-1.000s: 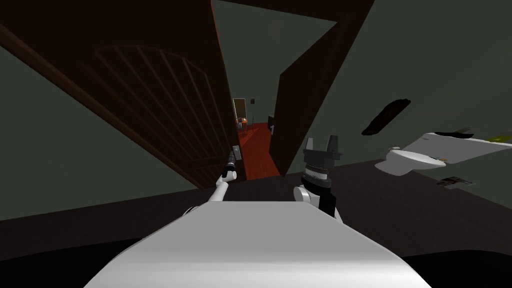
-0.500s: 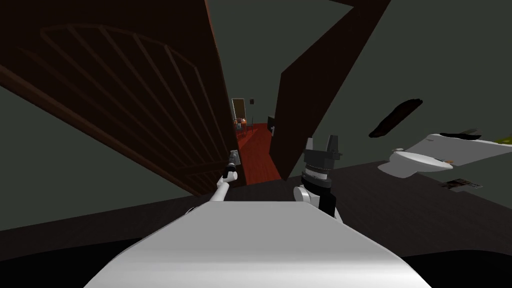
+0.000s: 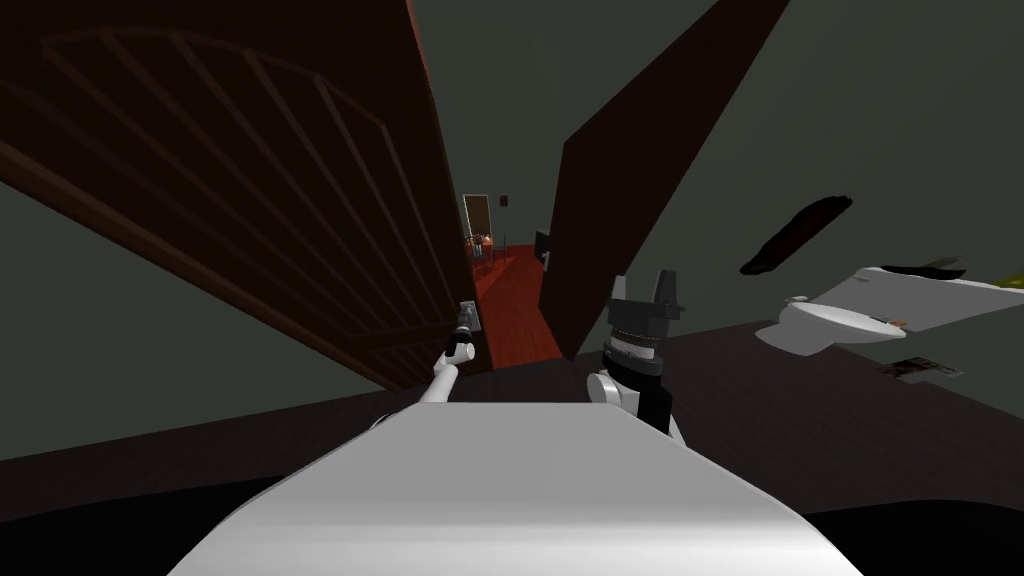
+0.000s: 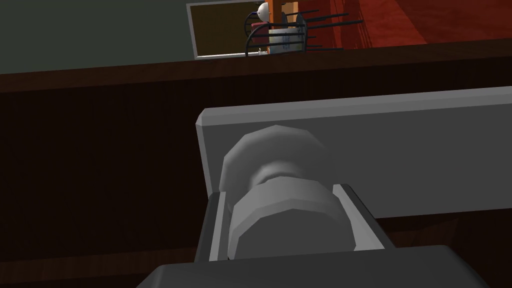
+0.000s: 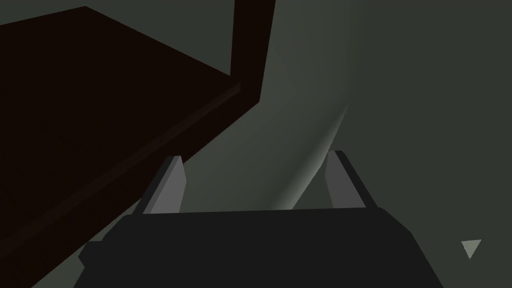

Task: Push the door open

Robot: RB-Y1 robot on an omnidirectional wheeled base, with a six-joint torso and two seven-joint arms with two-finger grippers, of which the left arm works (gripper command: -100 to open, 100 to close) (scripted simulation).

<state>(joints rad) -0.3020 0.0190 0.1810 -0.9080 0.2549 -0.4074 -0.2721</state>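
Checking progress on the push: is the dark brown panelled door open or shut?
Partly open: a gap beside the dark brown panelled door shows red floor beyond. The left gripper clamps its grey round knob.

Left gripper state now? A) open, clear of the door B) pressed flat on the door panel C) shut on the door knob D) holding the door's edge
C: in the left wrist view, the left gripper has its fingers pressed against both sides of the grey door knob.
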